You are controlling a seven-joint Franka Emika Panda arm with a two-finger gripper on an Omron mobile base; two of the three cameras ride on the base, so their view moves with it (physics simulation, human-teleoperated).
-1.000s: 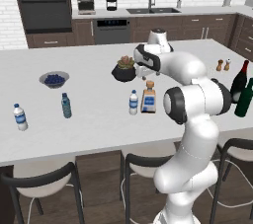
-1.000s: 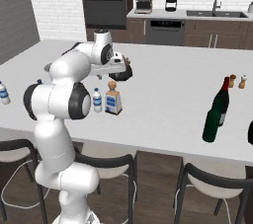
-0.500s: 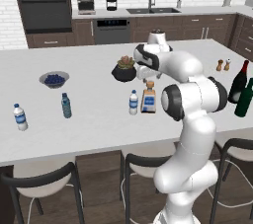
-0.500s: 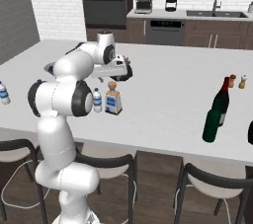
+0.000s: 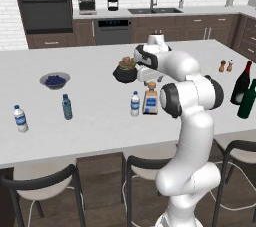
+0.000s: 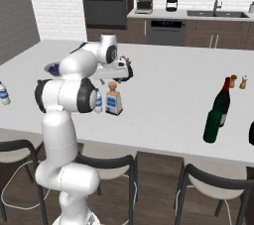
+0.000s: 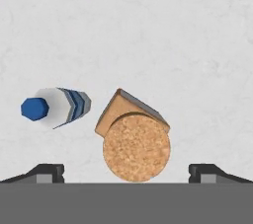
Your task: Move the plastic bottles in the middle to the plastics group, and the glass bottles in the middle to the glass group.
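Gripper (image 7: pixel 126 171) w/ jaws wide apart, hanging over the square bottle (image 5: pixel 151 99) mid-island; its tan stopper sits btwn the fingertips. Small water bottle (image 5: pixel 135 104) just beside. White counter (image 5: pixel 90 116), dark cabinets behind. Green wine bottle (image 6: pixel 215 118) far right; the gripper shows in base views.

In the right base view the arm hides part of the small water bottle (image 6: pixel 98 103) just left of the square bottle (image 6: pixel 113 100); the rest of it shows. Behind that bottle, the dark bowl (image 6: pixel 122 72) is partly covered by the hand, and the gripper itself can be made out there. Far left of the square bottle, another water bottle (image 6: pixel 3 93) is cut by the picture's edge, and the blue bowl (image 6: pixel 53 69) is mostly behind the arm. At the right edge a dark bottle (image 6: pixel 251 135) is cropped to a sliver.

In the left base view, the green wine bottle (image 5: pixel 248 100), far right of the square bottle (image 5: pixel 150 99), is clipped by the edge. The salt and pepper shakers (image 5: pixel 226 65) are small but can be told apart.

From the hand view the square bottle (image 7: pixel 133 136) shows just its cork stopper and a corner; its label is hidden.
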